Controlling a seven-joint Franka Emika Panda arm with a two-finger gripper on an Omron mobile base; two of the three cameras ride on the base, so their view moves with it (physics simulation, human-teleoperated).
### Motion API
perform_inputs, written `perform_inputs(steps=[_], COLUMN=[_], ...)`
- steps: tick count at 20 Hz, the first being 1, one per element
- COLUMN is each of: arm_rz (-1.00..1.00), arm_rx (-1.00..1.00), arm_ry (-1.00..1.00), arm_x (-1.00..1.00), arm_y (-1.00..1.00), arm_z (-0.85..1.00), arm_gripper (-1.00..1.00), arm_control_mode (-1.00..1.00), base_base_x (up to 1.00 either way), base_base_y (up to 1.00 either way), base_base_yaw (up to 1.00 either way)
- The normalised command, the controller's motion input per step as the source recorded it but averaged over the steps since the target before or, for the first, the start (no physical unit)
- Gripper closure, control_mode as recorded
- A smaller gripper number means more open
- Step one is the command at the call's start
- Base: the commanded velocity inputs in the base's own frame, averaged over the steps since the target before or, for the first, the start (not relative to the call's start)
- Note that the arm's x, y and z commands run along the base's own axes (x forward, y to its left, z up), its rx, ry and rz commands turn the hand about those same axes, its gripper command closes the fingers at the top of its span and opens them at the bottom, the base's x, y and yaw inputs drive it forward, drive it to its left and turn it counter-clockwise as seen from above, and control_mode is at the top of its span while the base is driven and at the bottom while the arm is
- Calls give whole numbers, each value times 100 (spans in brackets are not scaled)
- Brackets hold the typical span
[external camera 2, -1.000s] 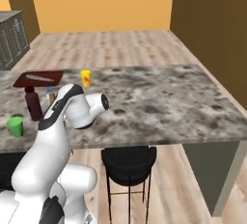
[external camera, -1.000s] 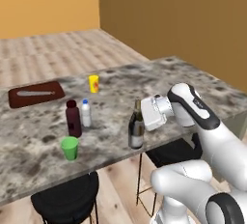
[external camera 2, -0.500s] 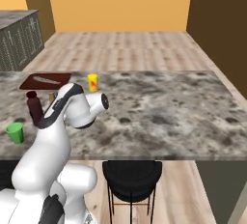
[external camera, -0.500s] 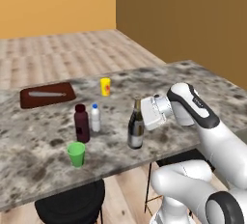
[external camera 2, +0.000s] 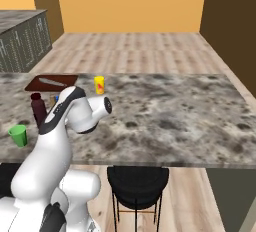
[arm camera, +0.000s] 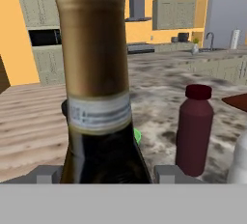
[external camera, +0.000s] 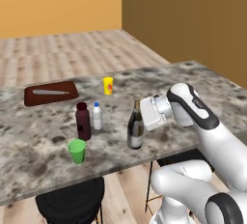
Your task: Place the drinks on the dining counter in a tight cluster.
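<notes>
A: You're looking at the gripper (external camera: 143,118) sitting level at the wine bottle (external camera: 135,131), near the front edge of the dining counter (external camera: 202,80). In the hand view its fingers (arm camera: 48,174) are bracketing the bottle's shoulder on both sides.

B: Are they clamping it?

A: No, they're sitting open on either side of the wine bottle, which is standing upright on the stone.

B: Where are the other drinks sitting?

A: The maroon bottle (external camera: 83,121) and the water bottle (external camera: 97,116) are standing just beside each other, toward the counter's left end from the wine bottle and near it (the water bottle is the one further from the front edge). The green cup (external camera: 76,151) is sitting near the front edge, just in front of the maroon bottle.

B: And further back?

A: The yellow cup (external camera: 108,85) is standing toward the back edge, and a dark board (external camera: 51,93) with a knife (external camera: 49,91) is lying toward the back left corner.
</notes>
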Motion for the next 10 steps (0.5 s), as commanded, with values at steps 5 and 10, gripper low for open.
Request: perform_inputs(steps=[5,10], arm_rz=[0,0], arm_rx=[0,0], arm_ry=[0,0], arm_x=[0,0], arm_y=[0,0], arm_z=[0,0], arm_gripper=[100,100], arm_control_mode=[100,100], base_base_x=[0,0], base_base_y=[0,0], base_base_yaw=[0,0])
